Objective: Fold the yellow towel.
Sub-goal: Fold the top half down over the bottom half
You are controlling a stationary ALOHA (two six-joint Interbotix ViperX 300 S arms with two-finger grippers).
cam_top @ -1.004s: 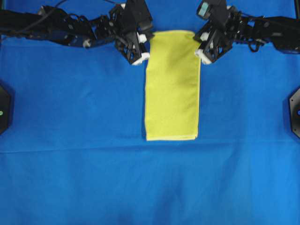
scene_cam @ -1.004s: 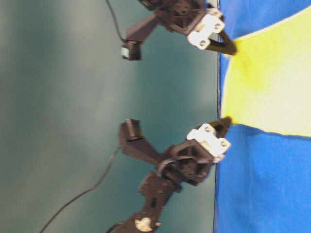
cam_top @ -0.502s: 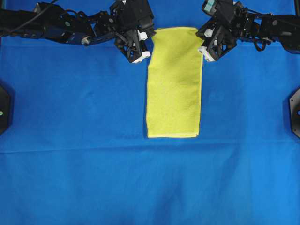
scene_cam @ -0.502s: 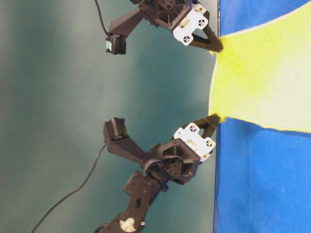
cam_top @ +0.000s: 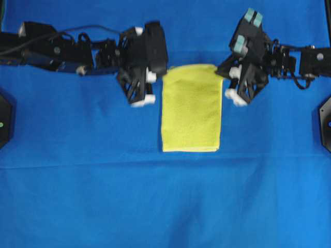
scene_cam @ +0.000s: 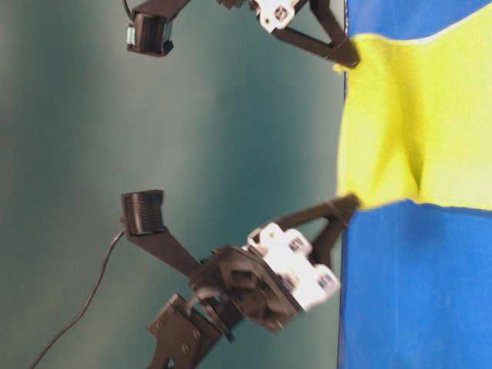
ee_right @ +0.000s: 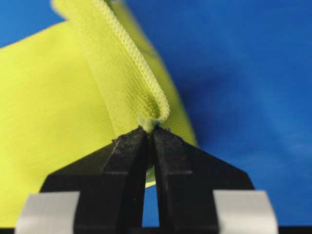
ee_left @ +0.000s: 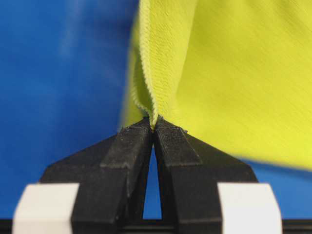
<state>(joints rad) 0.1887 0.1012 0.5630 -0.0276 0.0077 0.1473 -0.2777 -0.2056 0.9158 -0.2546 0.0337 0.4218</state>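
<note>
The large blue cloth [cam_top: 165, 201] is covering the tabletop. The bright yellow microfibre towel [cam_top: 191, 111] is lying on it at centre, its far edge lifted. The left claw [cam_top: 156, 77] and right claw [cam_top: 223, 78] are each clenching one far corner.

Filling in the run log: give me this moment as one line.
task: fold yellow towel | left hand: shut on far corner | right hand: shut on far corner | far edge lifted off blue cloth
</note>
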